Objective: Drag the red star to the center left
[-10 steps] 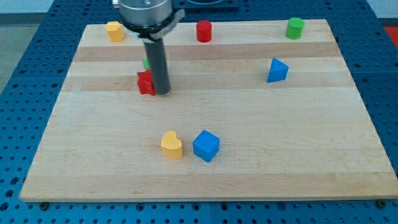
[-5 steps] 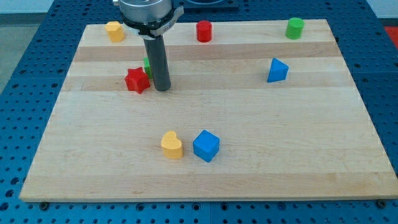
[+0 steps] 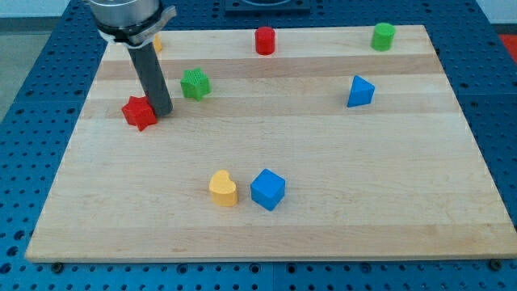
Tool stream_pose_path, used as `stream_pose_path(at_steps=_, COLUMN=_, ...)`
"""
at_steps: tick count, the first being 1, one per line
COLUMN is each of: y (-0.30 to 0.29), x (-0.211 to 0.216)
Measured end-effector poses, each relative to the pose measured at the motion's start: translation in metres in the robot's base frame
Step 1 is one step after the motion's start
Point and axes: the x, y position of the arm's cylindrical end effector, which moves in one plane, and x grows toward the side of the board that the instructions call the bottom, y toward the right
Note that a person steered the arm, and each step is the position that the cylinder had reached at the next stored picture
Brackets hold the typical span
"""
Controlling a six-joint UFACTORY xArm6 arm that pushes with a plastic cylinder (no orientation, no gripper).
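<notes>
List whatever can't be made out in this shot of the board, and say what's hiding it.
- Yellow block, camera view: my rod covers nearly all of it, so its shape cannot be told.
- Red star: whether my tip, at its right side, touches it cannot be told.
- Arm above the rod: cut off by the view's top edge.
- Wooden board: its top left corner is hidden behind my arm.
</notes>
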Motion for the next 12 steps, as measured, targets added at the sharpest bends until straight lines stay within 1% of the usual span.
stream_pose_path(at_steps=2, y=0.0, x=0.032)
stream_pose_path(at_steps=3, y=-0.009, x=0.039)
stream_pose_path(at_steps=7, y=-0.042, x=0.039)
stream_pose_path(at_steps=12, y=-0.045, x=0.03)
